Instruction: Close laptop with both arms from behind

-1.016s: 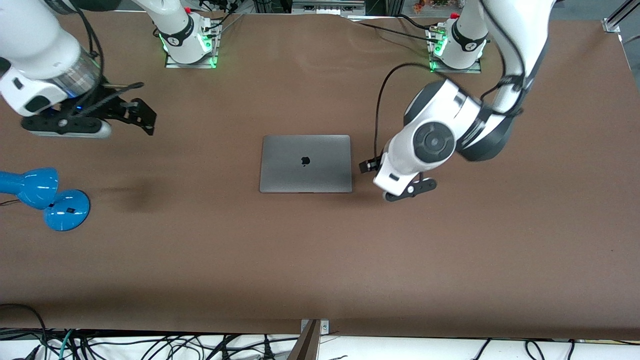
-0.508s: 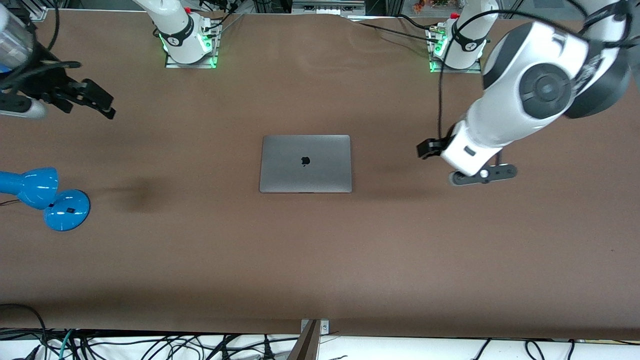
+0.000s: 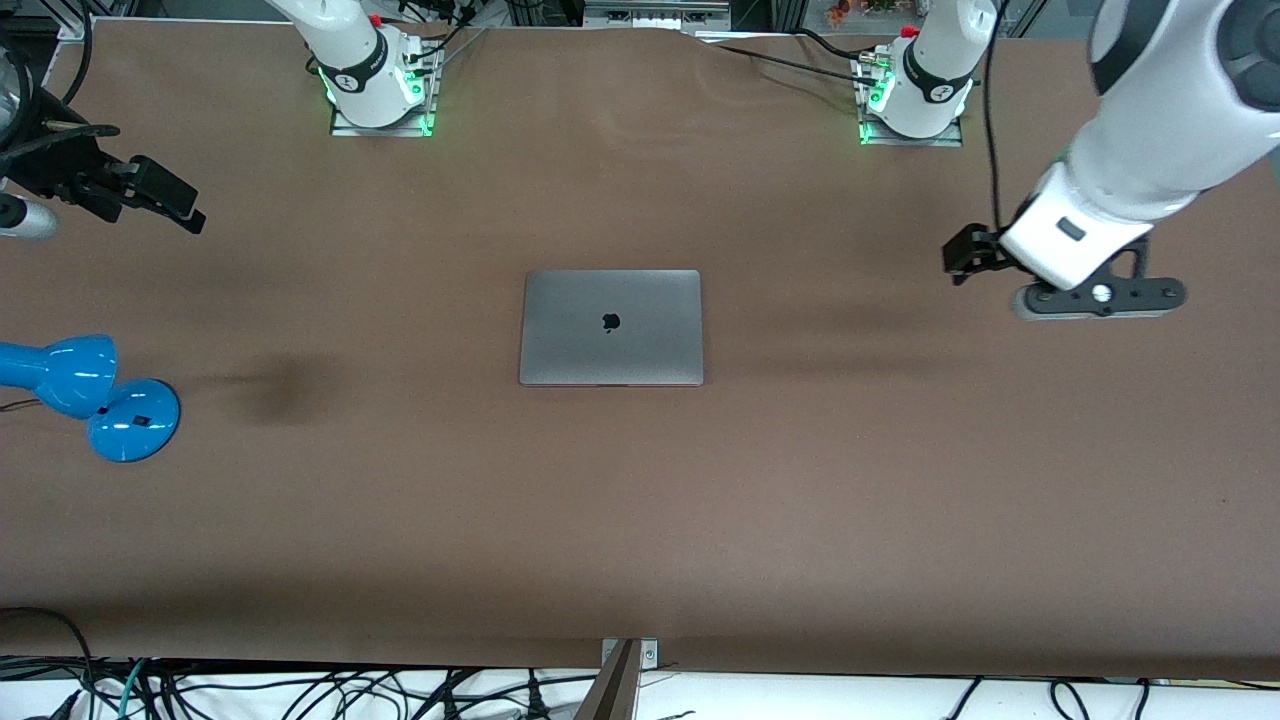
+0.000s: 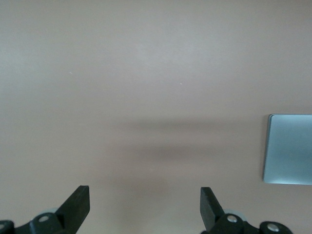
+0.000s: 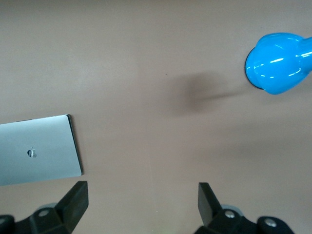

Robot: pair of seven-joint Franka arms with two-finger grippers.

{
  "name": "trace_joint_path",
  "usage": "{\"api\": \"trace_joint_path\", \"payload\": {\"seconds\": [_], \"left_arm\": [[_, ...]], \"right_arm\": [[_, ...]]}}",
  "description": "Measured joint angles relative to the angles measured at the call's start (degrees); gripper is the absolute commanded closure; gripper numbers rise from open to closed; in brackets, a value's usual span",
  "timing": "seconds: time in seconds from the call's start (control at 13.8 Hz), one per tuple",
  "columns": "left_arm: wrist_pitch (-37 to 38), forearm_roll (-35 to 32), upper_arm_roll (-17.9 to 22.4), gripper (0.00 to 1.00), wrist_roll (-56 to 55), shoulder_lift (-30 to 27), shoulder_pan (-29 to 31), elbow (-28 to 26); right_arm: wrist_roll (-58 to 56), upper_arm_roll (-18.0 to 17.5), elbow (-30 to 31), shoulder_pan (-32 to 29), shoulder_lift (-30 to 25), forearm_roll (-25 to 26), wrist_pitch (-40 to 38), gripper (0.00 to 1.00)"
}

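Observation:
The laptop [image 3: 611,326] lies shut and flat at the middle of the table, its space-grey lid with the dark apple logo facing up. My left gripper [image 3: 966,254] is open and empty, up over bare table toward the left arm's end, well apart from the laptop. In the left wrist view the gripper [image 4: 145,207] shows its two fingers spread wide, with a corner of the laptop [image 4: 290,148] at the edge. My right gripper [image 3: 165,200] is open and empty over the table toward the right arm's end. The right wrist view shows this gripper [image 5: 142,200] and the laptop [image 5: 39,151].
A blue desk lamp [image 3: 90,390] lies on the table toward the right arm's end, nearer the front camera than the right gripper; it also shows in the right wrist view [image 5: 278,63]. The two arm bases [image 3: 375,85] [image 3: 915,90] stand along the table's back edge.
Both arms have swung outward away from the shut laptop: the left gripper from beside it toward the left arm's end, the right gripper farther toward the right arm's end. The laptop has not moved.

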State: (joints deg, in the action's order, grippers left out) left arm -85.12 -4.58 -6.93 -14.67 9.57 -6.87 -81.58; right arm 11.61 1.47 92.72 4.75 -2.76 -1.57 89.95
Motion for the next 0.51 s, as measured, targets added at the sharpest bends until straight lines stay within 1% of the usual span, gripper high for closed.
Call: {"api": "trace_joint_path", "payload": {"seconds": [0.07,0.22,0.36,0.51], "left_arm": [[0.21,0.00,0.87,0.00,1.13,-0.48,0.01,-0.09],[0.87,0.00,1.14,0.00,1.93,-1.76,-0.16,-1.03],[0.95,0.37,1.24,0.00,3.04,-4.32,-0.95,-3.52],[0.95,0.65,2.36,0.00,5.47,-6.81,-1.35,-5.55]], "right_arm": [[-0.10,0.04,0.00,0.00,0.01,0.00,0.01,0.00],[-1.02,0.08,0.01,-0.01,0.06,0.00,0.52,0.00],[-1.67,0.12,0.01,-0.03,0.11,0.01,1.15,0.00],[-1.82,0.25,0.01,-0.06,0.12,0.43,1.08,0.00]]}}
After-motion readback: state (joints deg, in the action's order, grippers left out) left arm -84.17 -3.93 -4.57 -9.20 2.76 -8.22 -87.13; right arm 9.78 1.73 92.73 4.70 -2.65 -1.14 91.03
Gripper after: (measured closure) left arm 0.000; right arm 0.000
